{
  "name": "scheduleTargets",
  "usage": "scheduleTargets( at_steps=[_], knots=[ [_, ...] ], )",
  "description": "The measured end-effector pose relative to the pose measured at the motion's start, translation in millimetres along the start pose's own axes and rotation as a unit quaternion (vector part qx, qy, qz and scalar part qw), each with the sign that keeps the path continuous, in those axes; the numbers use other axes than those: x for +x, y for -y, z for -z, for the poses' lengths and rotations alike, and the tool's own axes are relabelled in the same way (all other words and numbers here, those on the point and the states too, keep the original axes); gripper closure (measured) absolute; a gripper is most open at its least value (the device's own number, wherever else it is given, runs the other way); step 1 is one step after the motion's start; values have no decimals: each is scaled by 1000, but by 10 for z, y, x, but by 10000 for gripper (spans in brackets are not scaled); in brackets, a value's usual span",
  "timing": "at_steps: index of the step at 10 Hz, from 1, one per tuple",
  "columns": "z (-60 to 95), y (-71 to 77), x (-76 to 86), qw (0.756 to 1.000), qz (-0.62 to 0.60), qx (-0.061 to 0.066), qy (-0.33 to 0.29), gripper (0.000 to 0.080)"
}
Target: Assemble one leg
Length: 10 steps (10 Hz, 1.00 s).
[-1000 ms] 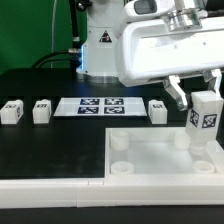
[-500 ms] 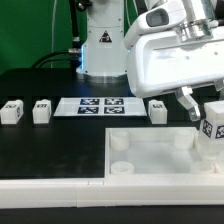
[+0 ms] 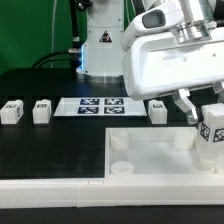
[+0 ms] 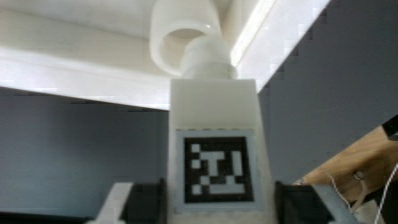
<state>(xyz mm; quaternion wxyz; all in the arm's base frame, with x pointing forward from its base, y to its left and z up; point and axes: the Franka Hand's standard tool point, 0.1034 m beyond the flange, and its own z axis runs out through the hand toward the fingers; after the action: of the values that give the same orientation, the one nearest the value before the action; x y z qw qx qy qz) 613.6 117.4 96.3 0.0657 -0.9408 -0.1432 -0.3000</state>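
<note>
My gripper (image 3: pixel 210 112) is shut on a white leg (image 3: pixel 210 138) with a black-and-white tag, held slightly tilted over the exterior view's right end of the large white panel (image 3: pixel 150 158). In the wrist view the leg (image 4: pixel 217 120) stands between my two fingers (image 4: pixel 150 205), and its far end meets a round socket (image 4: pixel 189 42) of the panel. I cannot tell whether it is seated. Three more legs lie on the black table: two at the left (image 3: pixel 11 111) (image 3: pixel 41 110) and one near the middle (image 3: pixel 158 110).
The marker board (image 3: pixel 98 105) lies on the table between the loose legs. The panel has more round sockets (image 3: pixel 120 144) on its left side. The robot base (image 3: pixel 100 45) stands at the back.
My gripper and the leg moved toward the exterior view's right and a little lower. The leg stayed slightly tilted. Over the last half second there was hardly any motion.
</note>
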Motion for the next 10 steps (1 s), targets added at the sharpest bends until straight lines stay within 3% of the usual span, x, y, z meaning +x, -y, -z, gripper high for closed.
scheduleTargets(
  at_steps=[10],
  knots=[
    [-17, -77, -33, 1000, -6, -3, 0, 508]
  ],
)
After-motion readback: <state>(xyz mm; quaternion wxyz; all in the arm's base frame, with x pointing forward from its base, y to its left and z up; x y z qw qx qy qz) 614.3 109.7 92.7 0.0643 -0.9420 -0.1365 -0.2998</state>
